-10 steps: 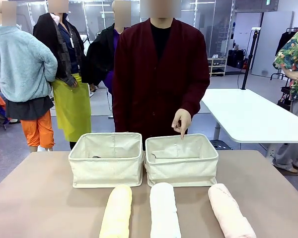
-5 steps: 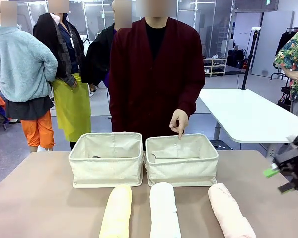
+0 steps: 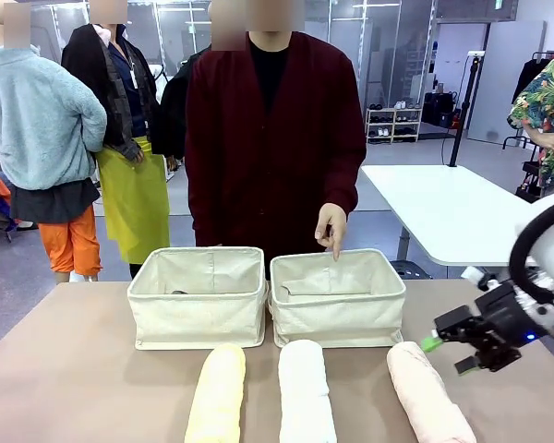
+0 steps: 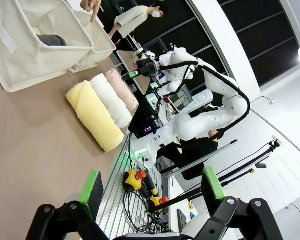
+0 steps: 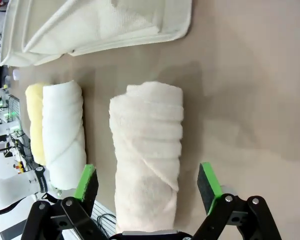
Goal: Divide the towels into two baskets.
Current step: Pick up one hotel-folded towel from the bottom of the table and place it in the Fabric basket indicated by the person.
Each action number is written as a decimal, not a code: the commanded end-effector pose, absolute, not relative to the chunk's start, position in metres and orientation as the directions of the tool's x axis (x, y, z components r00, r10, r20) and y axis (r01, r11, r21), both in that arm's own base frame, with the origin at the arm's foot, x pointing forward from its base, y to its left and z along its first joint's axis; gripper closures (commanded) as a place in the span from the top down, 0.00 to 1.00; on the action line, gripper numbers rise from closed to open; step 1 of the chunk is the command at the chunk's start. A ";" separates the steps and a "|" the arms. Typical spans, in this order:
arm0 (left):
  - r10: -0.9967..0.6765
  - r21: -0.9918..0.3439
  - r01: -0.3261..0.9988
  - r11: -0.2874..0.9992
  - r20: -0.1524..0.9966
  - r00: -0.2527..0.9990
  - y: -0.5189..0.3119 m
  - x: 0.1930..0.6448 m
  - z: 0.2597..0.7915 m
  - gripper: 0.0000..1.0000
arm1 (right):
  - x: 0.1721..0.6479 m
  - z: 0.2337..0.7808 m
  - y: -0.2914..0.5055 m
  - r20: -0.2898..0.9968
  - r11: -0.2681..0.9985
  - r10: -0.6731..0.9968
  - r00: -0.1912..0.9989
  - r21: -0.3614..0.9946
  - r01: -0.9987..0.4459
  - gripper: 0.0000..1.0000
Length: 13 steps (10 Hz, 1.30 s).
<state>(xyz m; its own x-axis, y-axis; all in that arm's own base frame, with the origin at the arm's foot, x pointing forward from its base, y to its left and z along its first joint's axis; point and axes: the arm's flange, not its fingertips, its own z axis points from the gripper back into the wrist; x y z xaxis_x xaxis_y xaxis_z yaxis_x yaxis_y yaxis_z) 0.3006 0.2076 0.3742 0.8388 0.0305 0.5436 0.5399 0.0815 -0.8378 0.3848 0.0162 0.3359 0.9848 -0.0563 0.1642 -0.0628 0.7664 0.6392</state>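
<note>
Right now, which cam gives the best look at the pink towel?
Right wrist view: the pink towel sits mid-frame, framed between the pads of the open right hand, folds clear. Front view cuts it off at the bottom edge. Left wrist view shows it small, far off, partly behind the white towel.

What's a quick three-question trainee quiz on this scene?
1. True or false: the right gripper is shut on the pink towel.
2. The person's hand points at: A) the left basket, B) the right basket, C) the table.
3. Which towel lies in the left basket?
Key: 1 false, its jaws stand open, not yet around the towel; 2 B; 3 the grey towel.
</note>
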 end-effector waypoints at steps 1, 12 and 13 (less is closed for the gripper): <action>0.018 -0.839 0.537 0.089 0.540 0.841 0.211 0.297 0.378 1.00 | 0.345 0.311 0.045 0.174 0.798 -0.044 0.984 0.599 -0.070 1.00; 0.018 -0.839 0.537 0.089 0.540 0.841 0.211 0.297 0.378 1.00 | 0.333 0.315 0.079 0.229 0.873 0.065 0.971 0.459 -0.167 0.05; 0.018 -0.839 0.537 0.089 0.540 0.841 0.211 0.297 0.378 1.00 | 0.329 0.331 0.084 0.226 0.862 0.121 0.967 0.460 -0.215 0.28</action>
<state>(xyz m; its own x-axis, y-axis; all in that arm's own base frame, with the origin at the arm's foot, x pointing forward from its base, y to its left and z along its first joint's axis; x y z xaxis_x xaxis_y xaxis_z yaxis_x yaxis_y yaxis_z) 0.3006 0.2077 0.3743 0.8388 0.0305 0.5436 0.5399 0.0817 -0.8377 0.3919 0.0827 0.3126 0.9690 0.0961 0.2277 -0.1964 0.8586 0.4734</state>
